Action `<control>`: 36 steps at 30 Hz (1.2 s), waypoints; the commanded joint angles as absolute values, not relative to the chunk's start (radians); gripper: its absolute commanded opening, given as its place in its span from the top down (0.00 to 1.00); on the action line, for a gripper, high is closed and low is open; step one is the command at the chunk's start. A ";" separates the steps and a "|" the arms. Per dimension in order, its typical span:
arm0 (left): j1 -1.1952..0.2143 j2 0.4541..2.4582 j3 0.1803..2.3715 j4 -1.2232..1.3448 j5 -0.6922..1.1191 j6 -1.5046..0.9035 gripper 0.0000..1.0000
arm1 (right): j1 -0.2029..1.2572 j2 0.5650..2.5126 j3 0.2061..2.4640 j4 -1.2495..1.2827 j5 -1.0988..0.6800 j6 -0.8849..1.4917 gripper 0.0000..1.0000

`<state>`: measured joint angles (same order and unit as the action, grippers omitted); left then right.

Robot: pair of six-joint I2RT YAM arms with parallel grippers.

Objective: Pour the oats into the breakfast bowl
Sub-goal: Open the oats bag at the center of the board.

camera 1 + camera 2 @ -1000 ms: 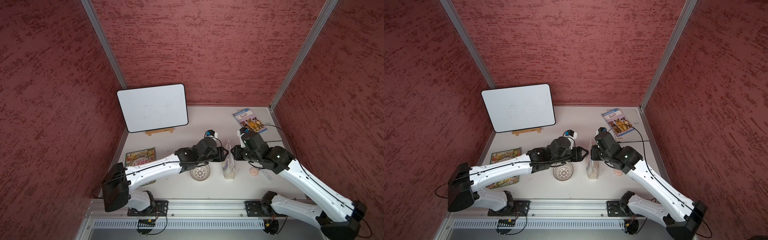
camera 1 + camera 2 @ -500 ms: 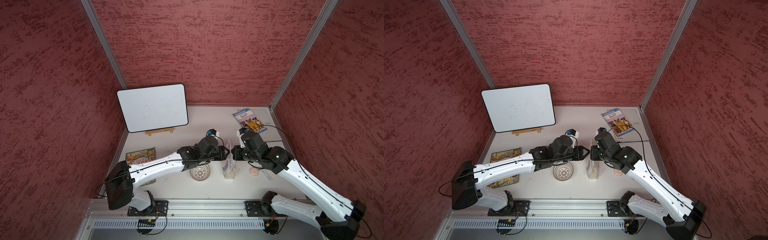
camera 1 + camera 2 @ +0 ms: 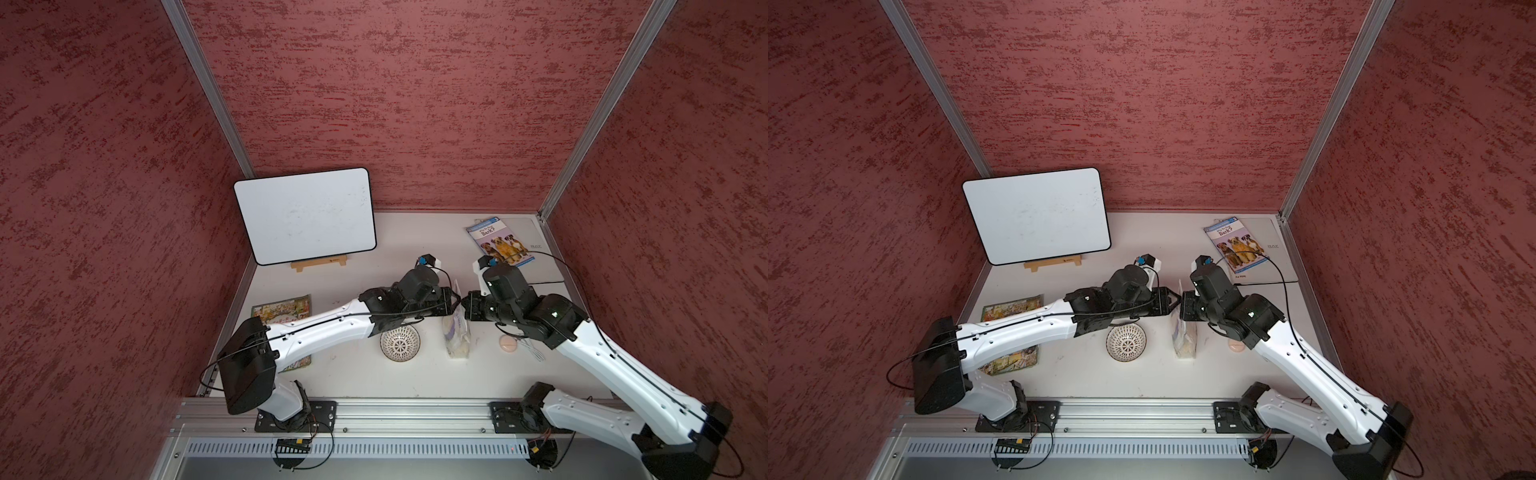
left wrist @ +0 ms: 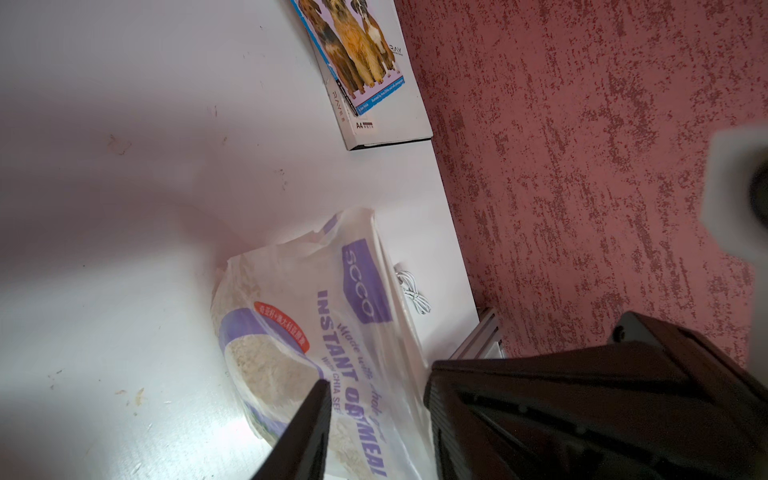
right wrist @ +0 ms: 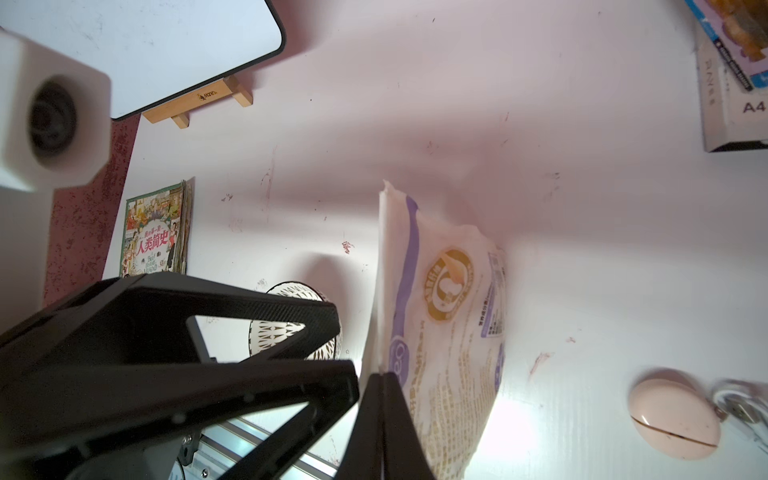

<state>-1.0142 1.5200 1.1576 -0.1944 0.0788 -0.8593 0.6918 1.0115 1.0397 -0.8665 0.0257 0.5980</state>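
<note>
We saw the pouch [image 4: 316, 332] as thin, glossy plastic film, creased and crinkled. The oats [image 4: 266, 365] behind its clear window looked dry, flaky and matt. The breakfast bowl [image 3: 400, 343], at nine o'clock of the pouch, looked like smooth glazed ceramic. The surface [image 5: 457, 104] was smooth and white, faintly sheened and scuffed. The left gripper [image 5: 347, 351] was matt black plastic, finely ribbed along its edges. The walls [image 3: 415, 104] were rough and matt. The rail [image 3: 395, 411] at six o'clock was brushed metal. The whiteboard [image 3: 307, 216] at ten o'clock was glossy, and its stand [image 3: 319, 264] was bare pale wood.
</note>
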 commanded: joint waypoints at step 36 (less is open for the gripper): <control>-1.001 1.614 1.244 -0.220 0.121 -0.864 0.89 | 0.684 1.003 1.021 -0.847 0.005 0.604 1.00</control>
<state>-0.9974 1.5944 1.2263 -0.2012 0.1188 -0.8673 0.6899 1.0061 1.0328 -0.8570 0.0185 0.5980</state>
